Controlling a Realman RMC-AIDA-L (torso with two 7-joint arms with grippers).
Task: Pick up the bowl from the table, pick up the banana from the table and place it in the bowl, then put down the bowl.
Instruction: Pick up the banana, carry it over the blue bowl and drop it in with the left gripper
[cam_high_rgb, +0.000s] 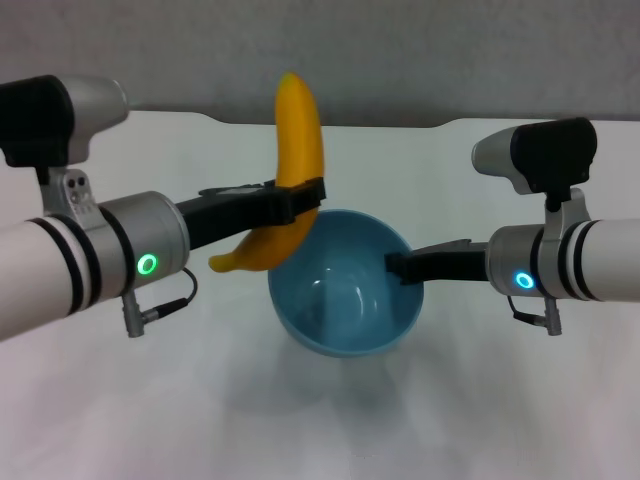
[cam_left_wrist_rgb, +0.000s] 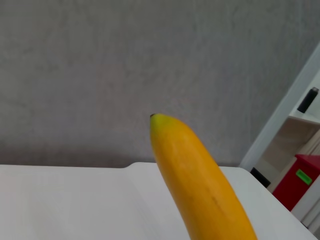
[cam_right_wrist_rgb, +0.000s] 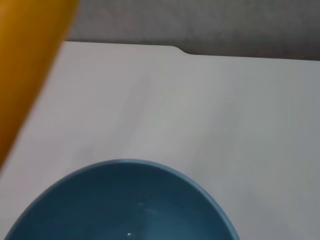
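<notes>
Both end effectors are closed on something above the white surface (cam_high_rgb: 480, 400): the left end effector (cam_high_rgb: 300, 203) clamps the upright banana (cam_high_rgb: 292, 170) above the bowl's left rim, while the right end effector (cam_high_rgb: 400, 268) pinches the right rim of the tilted blue bowl (cam_high_rgb: 345, 305).

Bowl (cam_high_rgb: 345, 300) mouth open; banana (cam_high_rgb: 290, 170) above left rim (not touching).

Yellow-orange banana (cam_high_rgb: 293, 150) — light-blue bowl (cam_high_rgb: 345, 300) — plain white table (cam_high_rgb: 120, 410).
</notes>
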